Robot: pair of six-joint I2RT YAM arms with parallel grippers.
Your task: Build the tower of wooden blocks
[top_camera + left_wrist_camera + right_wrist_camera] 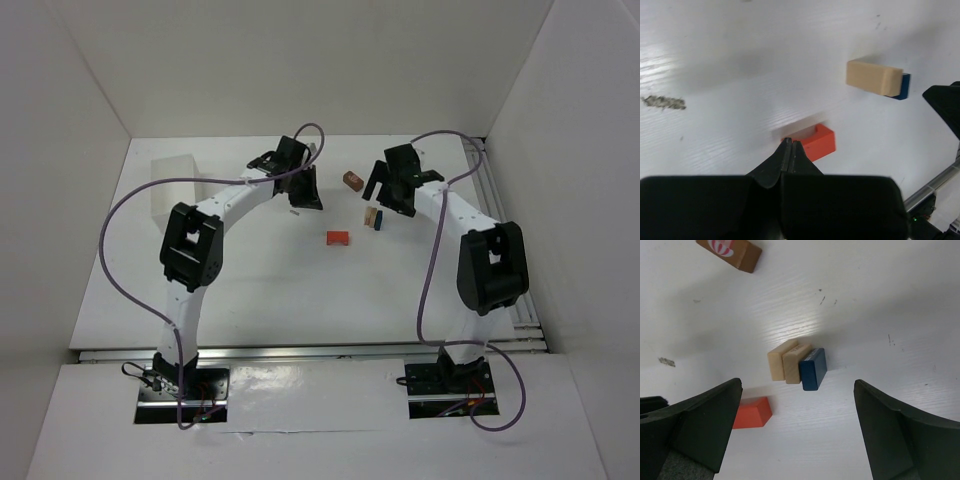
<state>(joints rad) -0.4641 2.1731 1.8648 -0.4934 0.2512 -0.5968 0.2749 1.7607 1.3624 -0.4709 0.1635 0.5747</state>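
Note:
Two pale wood blocks and a blue block stand side by side, touching, on the white table. An orange-red block lies a little apart from them, and a brown block with a red-and-white picture lies farther off. In the top view the brown block, the pale-and-blue group and the orange-red block lie between the arms. My right gripper is open and empty above the pale-and-blue group. My left gripper is shut and empty, its tips just before the orange-red block.
A translucent white tub stands at the back left of the table. White walls close in the left, back and right sides. A grey smudge marks the table. Part of the right arm shows in the left wrist view.

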